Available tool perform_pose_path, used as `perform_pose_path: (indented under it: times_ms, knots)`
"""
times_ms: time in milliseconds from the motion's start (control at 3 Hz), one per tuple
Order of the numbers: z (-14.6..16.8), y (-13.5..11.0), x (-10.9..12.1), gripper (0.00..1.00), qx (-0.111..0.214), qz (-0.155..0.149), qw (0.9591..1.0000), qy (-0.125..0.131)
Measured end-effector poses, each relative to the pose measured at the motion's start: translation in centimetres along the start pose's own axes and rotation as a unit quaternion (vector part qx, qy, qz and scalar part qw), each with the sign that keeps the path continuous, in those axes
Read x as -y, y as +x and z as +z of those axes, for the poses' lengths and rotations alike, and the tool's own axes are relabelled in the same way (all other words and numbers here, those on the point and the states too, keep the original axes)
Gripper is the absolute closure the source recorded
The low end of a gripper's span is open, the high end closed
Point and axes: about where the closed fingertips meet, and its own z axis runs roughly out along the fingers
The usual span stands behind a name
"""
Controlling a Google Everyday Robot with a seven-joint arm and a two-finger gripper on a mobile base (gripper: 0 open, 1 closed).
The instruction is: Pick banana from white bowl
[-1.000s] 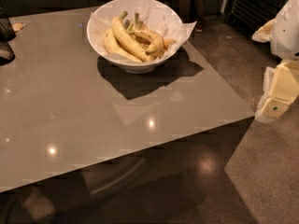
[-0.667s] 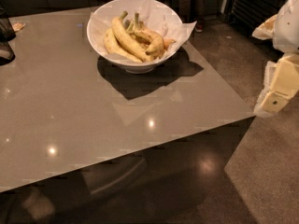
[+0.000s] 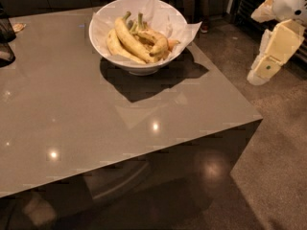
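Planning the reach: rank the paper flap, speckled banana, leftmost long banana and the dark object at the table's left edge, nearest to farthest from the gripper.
The gripper hangs off the table's right side, over the floor.
1. paper flap, at the right rim of the white bowl
2. banana, speckled, in the bowl's right part
3. leftmost long banana, in the bowl's left part
4. dark object, at the table's far left edge

The single camera looks down from high on the near side of the table [image 3: 72, 123], facing across it toward the white bowl [image 3: 139, 67] near the far edge. From middling range the tabletop fills most of the view. The gripper [image 3: 267, 65] hangs at the upper right, beyond the table's edge.
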Motion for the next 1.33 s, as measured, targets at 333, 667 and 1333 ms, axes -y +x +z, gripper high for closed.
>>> perform_pose_path:
  times_ms: [333, 667, 1333]
  knots:
    - [0.0, -0.2, 0.2, 0.0, 0.003, 0.0, 1.0, 0.004]
    - [0.4, -1.3, 2.0, 0.0, 0.04, 0.018, 0.999, -0.007]
    - [2.6, -5.1, 7.6, 0.0, 0.086, 0.062, 0.9937, -0.035]
